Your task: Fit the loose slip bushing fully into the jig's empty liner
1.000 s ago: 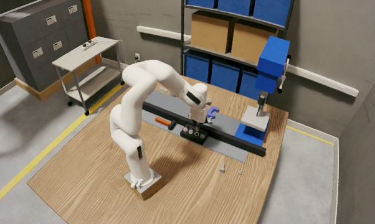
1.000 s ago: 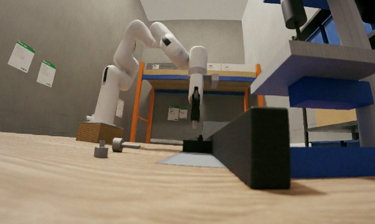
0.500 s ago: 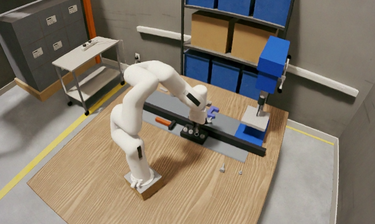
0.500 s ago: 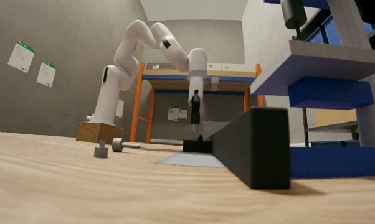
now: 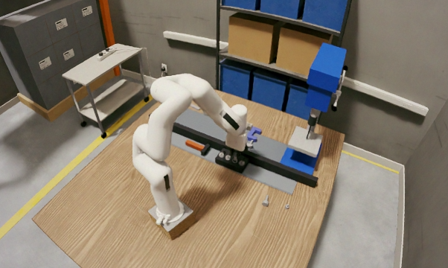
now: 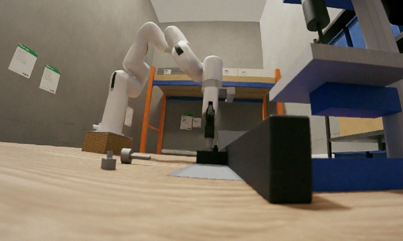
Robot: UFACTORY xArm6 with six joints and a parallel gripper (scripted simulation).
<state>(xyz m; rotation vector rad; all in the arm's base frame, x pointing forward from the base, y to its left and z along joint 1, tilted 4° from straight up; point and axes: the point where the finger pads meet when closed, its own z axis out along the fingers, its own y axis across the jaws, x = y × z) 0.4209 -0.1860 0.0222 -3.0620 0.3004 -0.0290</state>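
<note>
Right now the arm is hanging its gripper (image 6: pixel 209 140) nose-down over the black sliding plate (image 5: pixel 231 161) of the jig, near the middle of the top view, with the tips sitting just above the plate's row of liners. The fingers are standing narrow, drawn mostly together. In the low exterior view a short pale piece is showing beneath the dark fingers, but I cannot tell whether that is something clamped between them or a bushing already standing in the plate behind.

Lower and to the right on the wooden table (image 5: pixel 116 223), well apart from the jig, a grey headed pin is lying on its side; it is reading as a separate pin, not the loose slip bushing (image 5: pixel 266 201), with a smaller grey piece (image 5: pixel 287 205) just beside it. The orange-handled pusher (image 5: pixel 195 145) is lying to the left of the plate, against the long black rail (image 5: pixel 283 169).

By my judgement, the step in hand is lining up over the empty liner. If a bushing is indeed held, the next move is calling for a straight, plumb descent without nudging the plate; if not, the bushing needs fetching.
</note>
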